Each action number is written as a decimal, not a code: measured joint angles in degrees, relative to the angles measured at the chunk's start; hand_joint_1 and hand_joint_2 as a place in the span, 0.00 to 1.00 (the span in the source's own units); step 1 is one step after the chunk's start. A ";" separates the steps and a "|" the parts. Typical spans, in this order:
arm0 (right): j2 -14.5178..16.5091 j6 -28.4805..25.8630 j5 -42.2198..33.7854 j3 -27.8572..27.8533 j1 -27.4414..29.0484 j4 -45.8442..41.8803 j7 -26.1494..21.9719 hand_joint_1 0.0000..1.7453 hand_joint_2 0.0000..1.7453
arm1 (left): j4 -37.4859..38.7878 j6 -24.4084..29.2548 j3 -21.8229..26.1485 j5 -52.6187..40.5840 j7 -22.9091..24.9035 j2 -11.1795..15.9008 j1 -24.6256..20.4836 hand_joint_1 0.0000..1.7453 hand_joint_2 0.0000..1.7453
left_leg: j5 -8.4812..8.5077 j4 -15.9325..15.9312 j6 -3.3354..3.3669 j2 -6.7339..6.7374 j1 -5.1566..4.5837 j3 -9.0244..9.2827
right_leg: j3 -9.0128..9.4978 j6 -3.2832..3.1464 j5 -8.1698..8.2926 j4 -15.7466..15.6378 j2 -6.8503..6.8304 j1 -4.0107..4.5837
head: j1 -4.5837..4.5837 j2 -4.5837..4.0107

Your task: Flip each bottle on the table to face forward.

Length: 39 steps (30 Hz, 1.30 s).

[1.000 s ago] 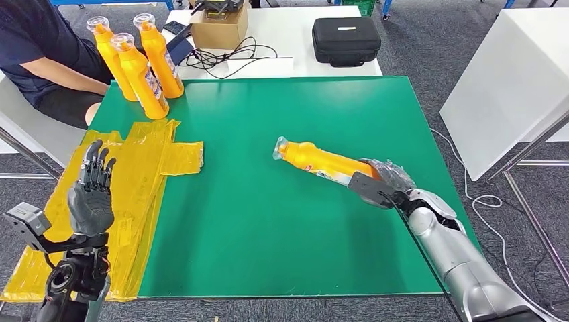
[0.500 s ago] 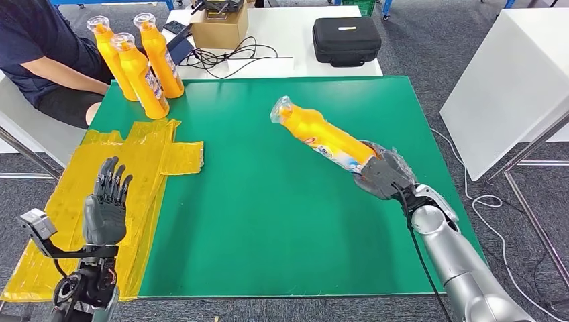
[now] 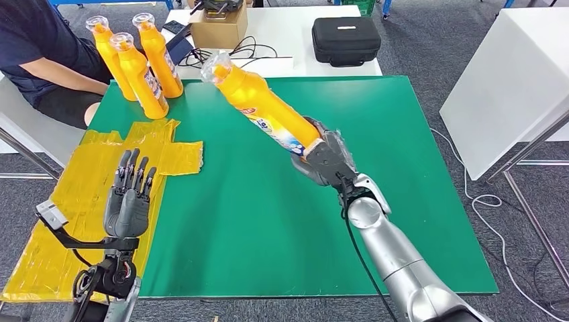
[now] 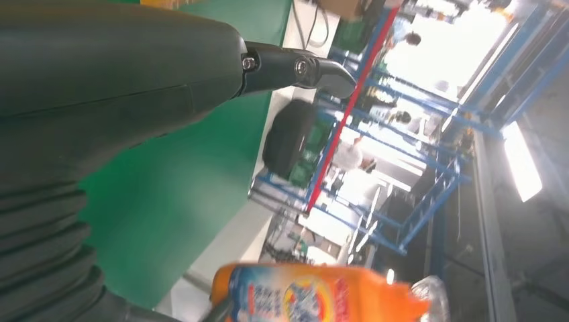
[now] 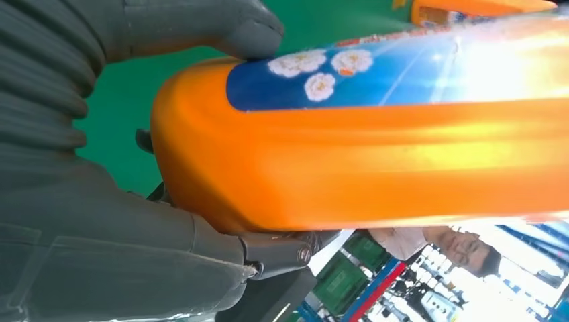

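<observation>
Currently the right hand [image 3: 327, 158] grips the orange plastic bottle [image 3: 260, 105] by its base, tilted above the green tabletop [image 3: 268, 221], mid-flip. Left hand [image 3: 127, 201] waits, fingers spread and empty. Next, I judge: pass it to the left hand.

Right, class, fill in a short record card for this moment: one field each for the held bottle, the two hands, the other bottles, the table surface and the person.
held bottle: orange bottle, lifted off the table, tilted, cap end pointing up and away from the robot
right hand: grips the bottle's base
left hand: holds nothing, fingers apart, raised near the yellow sheet
other bottles: three orange bottles standing at the far left corner
table: green table
person: seated person at far left
</observation>
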 joint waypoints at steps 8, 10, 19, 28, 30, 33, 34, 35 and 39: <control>8.97 -2.87 1.05 5.05 0.10 6.34 0.84 1.00 1.00 | -0.09 1.44 -5.10 1.45 1.15 -1.73 -3.93 0.00 1.00 | 0.00 0.01 0.00 -0.01 -0.02 -0.02 | -0.03 0.00 0.00 -0.01 0.00 -0.02 | -0.01 0.00; 10.09 -3.02 1.05 5.71 0.08 7.85 0.74 1.00 1.00 | 0.14 1.48 -5.76 1.59 1.15 -1.94 -4.46 0.00 1.00 | 0.00 0.01 0.00 0.00 -0.02 -0.02 | -0.03 0.00 0.00 -0.01 0.00 -0.02 | 0.01 0.00; 13.56 -2.12 -4.75 11.52 -0.45 13.76 3.04 1.00 1.00 | -0.20 3.21 -7.38 2.44 1.58 -2.29 -5.54 0.00 1.00 | 0.00 0.01 0.00 0.01 -0.01 -0.04 | -0.05 0.00 0.00 -0.01 0.00 -0.01 | 0.00 0.00; 14.23 -4.53 -13.98 25.35 -1.45 16.60 5.92 1.00 1.00 | -2.84 4.19 -7.50 2.77 1.71 -2.76 -3.07 0.00 1.00 | 0.00 0.00 0.00 0.02 -0.01 -0.05 | -0.05 0.00 0.00 -0.02 0.00 -0.02 | 0.01 0.00; 14.24 -5.48 -14.39 29.08 -1.45 16.89 6.84 1.00 1.00 | -3.08 4.12 -7.34 2.71 1.62 -2.87 -2.32 0.00 1.00 | 0.00 0.00 0.00 0.03 -0.02 -0.05 | -0.06 0.00 0.00 -0.02 0.00 -0.02 | 0.01 0.00; 14.22 -6.50 -14.58 33.18 -1.36 17.09 7.72 1.00 1.00 | -3.38 4.06 -6.99 2.68 1.52 -2.89 -1.38 0.00 1.00 | -0.01 0.00 0.00 0.03 -0.02 -0.05 | -0.08 0.00 0.00 -0.02 0.00 -0.02 | 0.01 0.00; 14.22 -6.62 -14.59 34.14 -1.34 17.13 7.84 1.00 1.00 | -3.42 4.06 -6.84 2.68 1.46 -2.89 -1.19 0.00 1.00 | -0.01 0.00 0.00 0.03 -0.02 -0.05 | -0.08 0.00 0.00 -0.02 0.00 -0.02 | 0.01 0.00; 14.22 -6.70 -14.53 34.97 -1.38 17.16 7.95 1.00 1.00 | -3.45 4.07 -6.69 2.68 1.41 -2.89 -1.00 0.00 1.00 | -0.01 0.00 0.00 0.03 -0.01 -0.05 | -0.08 0.00 0.00 -0.02 0.00 -0.02 | 0.01 0.00; 14.22 -7.57 -12.76 38.11 -1.59 17.16 9.39 1.00 1.00 | -3.71 4.29 -6.23 2.48 1.33 -2.89 -0.04 0.00 1.00 | 0.00 0.00 0.00 0.05 -0.01 -0.04 | -0.08 0.00 0.00 -0.02 0.01 -0.02 | 0.00 0.00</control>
